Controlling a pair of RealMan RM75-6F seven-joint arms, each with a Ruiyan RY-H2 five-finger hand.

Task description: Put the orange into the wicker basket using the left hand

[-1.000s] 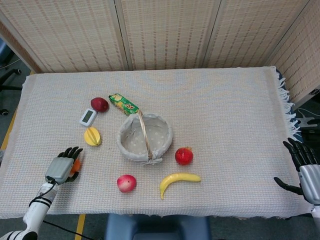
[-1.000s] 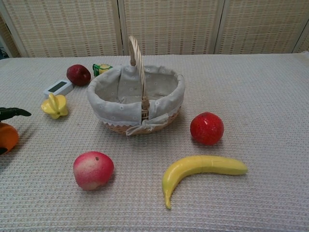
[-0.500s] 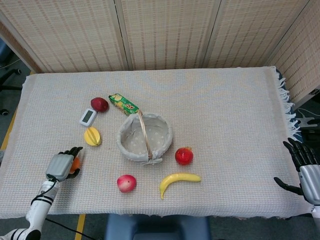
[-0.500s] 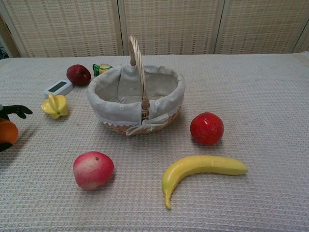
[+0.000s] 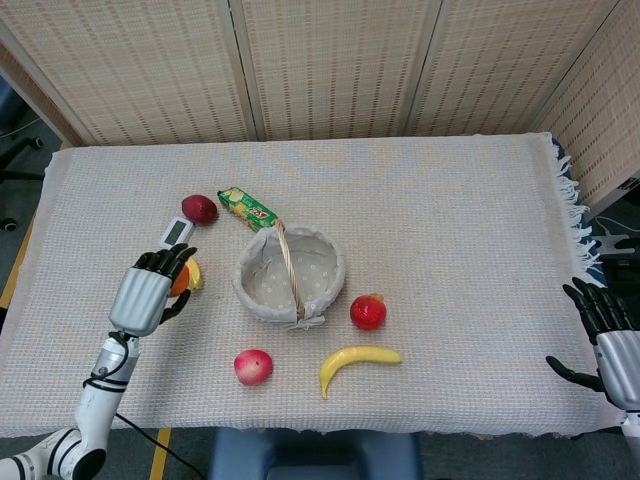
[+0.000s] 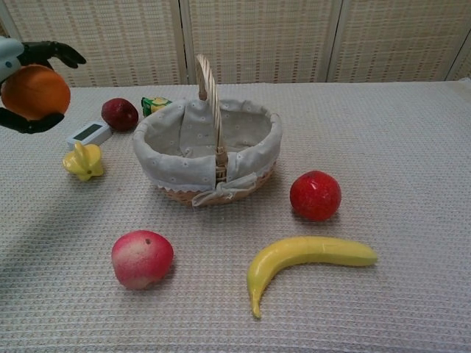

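My left hand (image 5: 148, 290) holds the orange (image 6: 35, 91) in the air, left of the wicker basket (image 5: 329, 284). In the head view only a sliver of the orange (image 5: 181, 281) shows past the dark fingers. The basket (image 6: 265, 151) has a pale cloth lining and an upright handle, and nothing lies inside it. In the chest view the left hand (image 6: 29, 87) sits at the top left corner, well above the cloth. My right hand (image 5: 608, 335) hangs open off the table's right edge, fingers spread.
Beside the held orange lie a yellow star fruit (image 6: 83, 160), a white timer (image 5: 176, 232), a dark red apple (image 5: 199, 208) and a green packet (image 5: 247, 207). In front of the basket are a peach (image 5: 253, 366), a banana (image 5: 356, 363) and a pomegranate (image 5: 368, 311).
The left hand closed around the orange, lifted it off the cloth and carried it up and toward the basket. The right hand stayed put.
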